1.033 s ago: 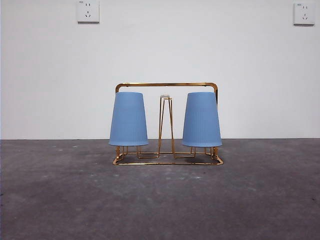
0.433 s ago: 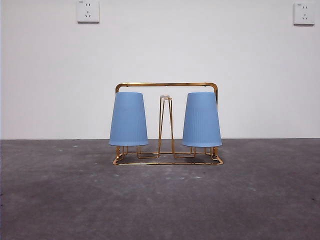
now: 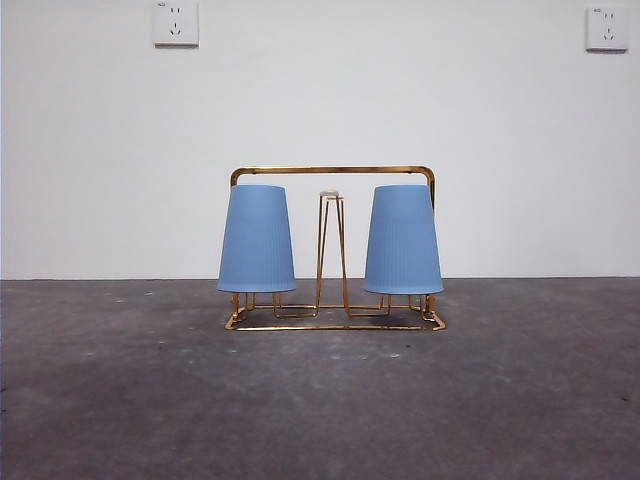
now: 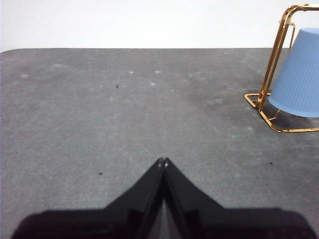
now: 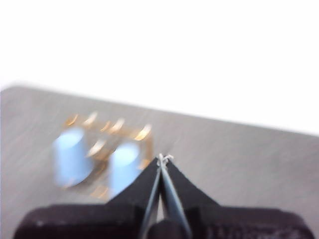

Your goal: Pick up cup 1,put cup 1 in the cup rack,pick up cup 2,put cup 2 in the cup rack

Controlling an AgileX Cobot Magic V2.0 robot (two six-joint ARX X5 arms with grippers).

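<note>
Looked like a bare lab or test room, not a home or kitchen. Plain white wall (image 3: 320, 110) behind, two white wall sockets (image 3: 175, 22) (image 3: 607, 27) mounted high, no decor. Work surface was a dark grey, scuffed, speckled table top (image 3: 320, 400) with a rounded corner in the left wrist view. Only staged props stood on it: a gold wire cup rack (image 3: 334, 250) carrying two blue cups (image 3: 257, 240) (image 3: 403, 240).

wall (image 3: 320, 100): plain white, evenly lit | sockets: left wall socket (image 3: 176, 22) and right wall socket (image 3: 607, 27), both white, high up | tabletop (image 3: 320, 400): dark grey, mottled, pale specks, meets wall at level line
</note>
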